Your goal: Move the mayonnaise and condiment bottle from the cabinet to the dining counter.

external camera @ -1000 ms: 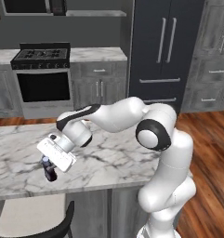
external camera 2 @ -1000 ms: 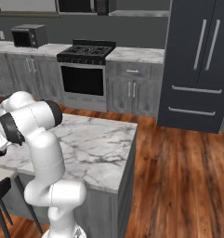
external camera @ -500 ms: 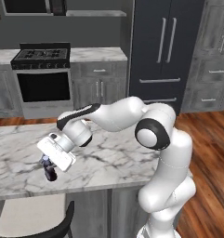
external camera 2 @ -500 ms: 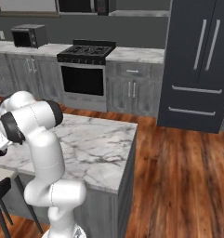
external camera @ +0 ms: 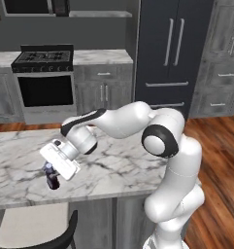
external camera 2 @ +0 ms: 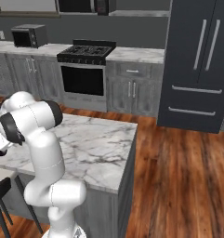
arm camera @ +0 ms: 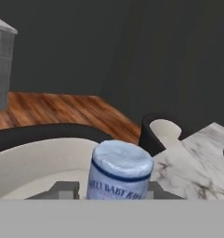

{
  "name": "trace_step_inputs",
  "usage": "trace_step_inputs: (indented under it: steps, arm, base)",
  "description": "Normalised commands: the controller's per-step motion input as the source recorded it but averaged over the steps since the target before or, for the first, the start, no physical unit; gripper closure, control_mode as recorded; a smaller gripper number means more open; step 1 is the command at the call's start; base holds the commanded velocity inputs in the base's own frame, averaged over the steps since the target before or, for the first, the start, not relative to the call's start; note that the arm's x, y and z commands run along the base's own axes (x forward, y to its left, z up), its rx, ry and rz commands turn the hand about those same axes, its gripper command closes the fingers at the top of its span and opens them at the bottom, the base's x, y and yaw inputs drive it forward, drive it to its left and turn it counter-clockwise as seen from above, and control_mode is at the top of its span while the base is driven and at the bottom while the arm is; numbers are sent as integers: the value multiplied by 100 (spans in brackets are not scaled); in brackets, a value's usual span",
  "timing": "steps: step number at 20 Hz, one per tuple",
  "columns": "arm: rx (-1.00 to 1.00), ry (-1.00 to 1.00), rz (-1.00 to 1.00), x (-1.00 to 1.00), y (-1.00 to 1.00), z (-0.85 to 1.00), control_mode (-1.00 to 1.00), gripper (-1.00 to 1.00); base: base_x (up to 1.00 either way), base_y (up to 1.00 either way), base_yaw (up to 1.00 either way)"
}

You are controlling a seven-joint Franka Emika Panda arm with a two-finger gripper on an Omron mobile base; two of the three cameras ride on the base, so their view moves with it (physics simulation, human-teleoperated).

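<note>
The condiment bottle [external camera: 51, 178] is a small dark bottle with a blue cap; in the left base view it stands upright on the white, grey-veined marble top of the bench [external camera: 118, 168], close to the near edge and just under the white hand of the arm. The hand view looks along the gripper [arm camera: 106, 195] and shows the bottle's [arm camera: 119, 171] pale blue cap from close up, with a dark blue ring under it and a pale band of label below that, on which the words "BABY" and part of another word before and after it can be read; the rest of the lettering is cut off and too blurred to tell. The grey fingers [arm camera: 64, 189] sit on either side of the bottle at label height, so the jaws are open around the condiment bottle, not gripping its body. Beside the bench, on the near side, a stool [external camera: 33, 228] with a cream seat and a black curved back stands below the bottle; the hand view shows the same cream seat [arm camera: 43, 162] behind the bottle and a second black-backed stool [arm camera: 162, 132] further along the bench edge. Beyond the bench, a black range [external camera: 43, 78] sits among grey cabinets, and to its right is a tall dark fridge [external camera: 172, 53] with long silver handles.
</note>
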Motion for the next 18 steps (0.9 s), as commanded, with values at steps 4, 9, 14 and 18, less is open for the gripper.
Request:
trace_step_inputs:
  steps: [4,9,14,18]
  arm:
    - [10,0,0,0,-24,-24,-100,-100]
    - [8,0,0,2,-24,-19,-100,-100]
    - [1,0,0,17,-13,-10,-100,-100]
    - [0,0,0,27,-9,-4,-100,-100]
  base:
    - [0,0,0]
    - [0,0,0]
    - [0,0,0]
    - [0,0,0]
